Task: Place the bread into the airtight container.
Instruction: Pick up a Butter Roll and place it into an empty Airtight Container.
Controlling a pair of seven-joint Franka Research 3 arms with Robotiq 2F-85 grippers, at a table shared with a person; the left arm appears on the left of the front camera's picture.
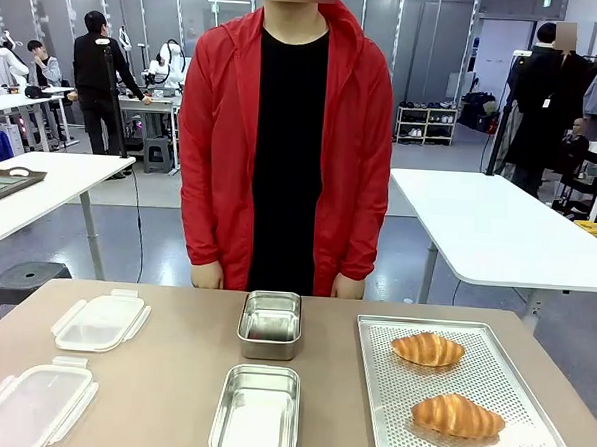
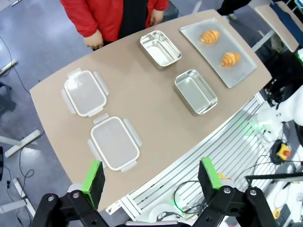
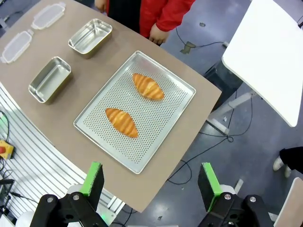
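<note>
Tan table [image 1: 160, 377], left gripper [image 2: 151, 177] and right gripper [image 3: 151, 178] spread wide, empty, left wrist view shows lids [image 2: 114, 143] at left edge, right wrist view croissants [image 3: 122, 122].

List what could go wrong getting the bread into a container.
A hard squeeze by the right pincer might crush the soft-looking near croissant. The near container looks barely longer than it, so a skewed drop could leave it on the rim. The person's hand hangs close behind the far container; reaching there risks contact.
</note>
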